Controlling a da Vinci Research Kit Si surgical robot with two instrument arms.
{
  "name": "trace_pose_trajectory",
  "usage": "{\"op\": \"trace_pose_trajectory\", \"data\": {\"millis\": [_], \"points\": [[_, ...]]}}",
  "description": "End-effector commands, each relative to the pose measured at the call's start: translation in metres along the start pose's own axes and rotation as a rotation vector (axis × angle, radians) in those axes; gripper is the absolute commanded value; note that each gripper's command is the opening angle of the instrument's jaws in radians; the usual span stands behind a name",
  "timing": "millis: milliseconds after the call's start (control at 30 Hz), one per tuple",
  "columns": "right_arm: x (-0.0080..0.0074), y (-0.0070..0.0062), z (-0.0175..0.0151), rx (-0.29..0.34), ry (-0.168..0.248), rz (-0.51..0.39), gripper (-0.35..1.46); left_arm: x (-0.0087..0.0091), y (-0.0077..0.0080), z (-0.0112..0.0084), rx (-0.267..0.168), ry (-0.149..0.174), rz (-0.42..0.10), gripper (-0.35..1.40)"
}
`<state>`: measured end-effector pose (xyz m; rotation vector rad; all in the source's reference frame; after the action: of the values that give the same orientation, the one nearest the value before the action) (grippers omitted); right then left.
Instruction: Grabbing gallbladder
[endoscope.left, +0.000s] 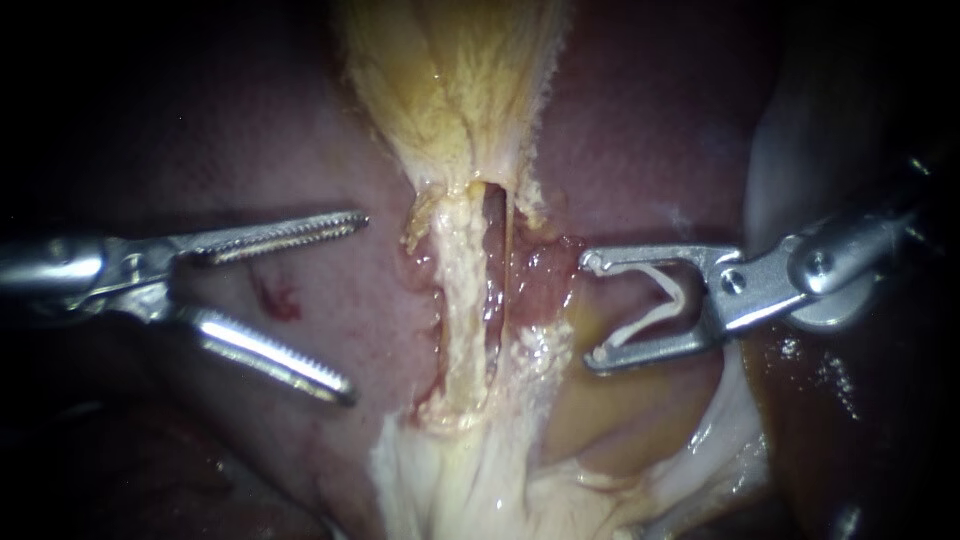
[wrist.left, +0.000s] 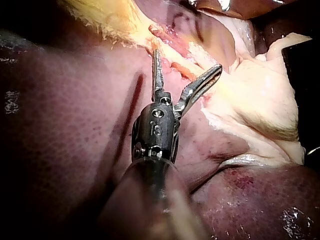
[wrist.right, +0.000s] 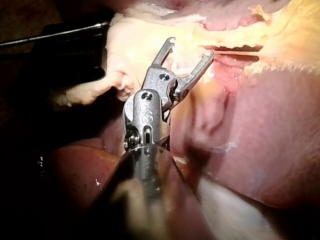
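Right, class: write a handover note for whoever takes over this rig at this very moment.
Left instrument's serrated steel tool: jaws open and empty, over the dark red liver, beside the pale dissected tissue strip.
Right instrument's hooked steel tool: holds a white V-shaped clip, on the strip's other side.
Yellowish gallbladder: not grasped by either tool.
Left to do: grab the gallbladder, probably with the left tool.
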<state>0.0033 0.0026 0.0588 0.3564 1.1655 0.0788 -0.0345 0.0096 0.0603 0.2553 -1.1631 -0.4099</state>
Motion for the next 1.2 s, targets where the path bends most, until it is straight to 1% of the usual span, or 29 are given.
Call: {"op": "trace_pose_trajectory", "data": {"millis": [33,267,367,467,567,667,700,767,933,967,1033,1067,1133,1200], "points": [[0.0000,0.0000,0.0000,0.000,0.000,0.000,0.50,0.0000,0.0000,0.0000,0.000,0.000,0.000,1.11],[0.0001,0.0000,0.0000,0.000,0.000,0.000,0.50,0.0002,0.0004,0.0001,-0.005,0.001,0.001,1.09],[0.0001,0.0000,0.0000,0.000,0.000,0.000,0.50,0.0004,0.0011,0.0002,-0.018,0.002,0.000,1.08],[0.0001,0.0000,0.0000,0.000,0.000,0.000,0.50,0.0007,0.0021,0.0006,-0.032,0.003,0.005,1.04],[0.0001,0.0000,0.0000,0.000,0.000,0.000,0.50,0.0010,0.0031,0.0010,-0.047,0.005,-0.008,1.01],[0.0001,0.0000,0.0000,0.000,0.000,0.000,0.50,0.0013,0.0040,0.0014,-0.072,0.005,-0.038,0.96],[0.0001,0.0000,0.0000,0.000,0.000,0.000,0.50,0.0013,0.0042,0.0015,-0.085,0.005,-0.063,0.93],[0.0001,0.0000,0.0001,-0.001,0.000,0.000,0.50,0.0013,0.0046,0.0019,-0.098,0.005,-0.083,0.89],[0.0001,0.0000,0.0001,-0.001,0.000,0.000,0.50,0.0011,0.0049,0.0032,-0.130,-0.002,-0.154,0.79],[0.0001,0.0000,0.0001,-0.001,0.000,0.000,0.50,0.0010,0.0049,0.0034,-0.135,-0.002,-0.161,0.78],[0.0001,0.0000,0.0001,-0.001,0.000,0.001,0.50,0.0009,0.0049,0.0038,-0.150,0.005,-0.185,0.74],[0.0001,0.0000,0.0001,-0.001,0.000,0.001,0.50,0.0010,0.0049,0.0040,-0.160,0.009,-0.209,0.71],[0.0002,0.0000,0.0002,-0.001,0.000,0.000,0.50,0.0012,0.0048,0.0043,-0.174,0.018,-0.234,0.68],[0.0002,0.0000,0.0002,-0.001,0.000,0.000,0.50,0.0016,0.0049,0.0045,-0.184,0.029,-0.246,0.64]]}}
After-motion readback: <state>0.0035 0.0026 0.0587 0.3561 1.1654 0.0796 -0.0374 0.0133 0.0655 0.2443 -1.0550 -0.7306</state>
